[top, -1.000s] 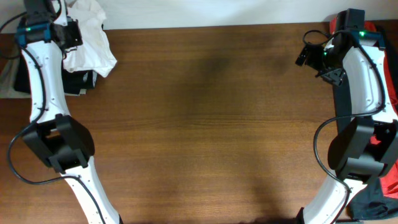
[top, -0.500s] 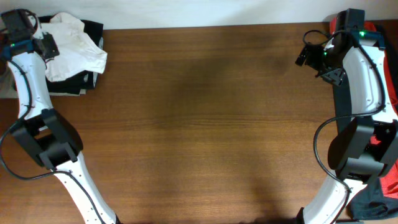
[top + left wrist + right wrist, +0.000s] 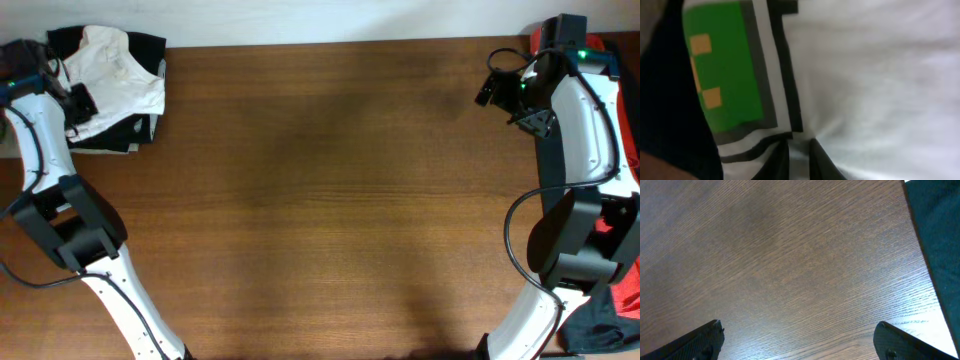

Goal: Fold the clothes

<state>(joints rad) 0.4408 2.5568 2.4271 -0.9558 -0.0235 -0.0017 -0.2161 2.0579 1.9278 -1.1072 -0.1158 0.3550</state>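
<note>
The white T-shirt (image 3: 118,82) lies bunched on a pile of black folded garments (image 3: 110,135) at the table's far left corner. In the left wrist view the shirt (image 3: 875,75) fills the frame, with its green square print (image 3: 725,60) at the left. My left gripper (image 3: 799,157) is shut on a pinch of the white fabric; in the overhead view it (image 3: 75,100) sits at the shirt's left edge. My right gripper (image 3: 797,340) is open and empty above bare wood at the far right of the table (image 3: 495,88).
The brown wooden table (image 3: 330,200) spans the view. A red garment (image 3: 632,290) and dark cloth (image 3: 600,330) lie off the right edge behind the right arm. A dark green cloth (image 3: 940,230) shows at the right wrist view's right edge.
My left gripper has swung left and down over the black pile, carrying the white shirt; the shirt has dropped from a raised bunch to lie on the pile. The right arm has not moved.
</note>
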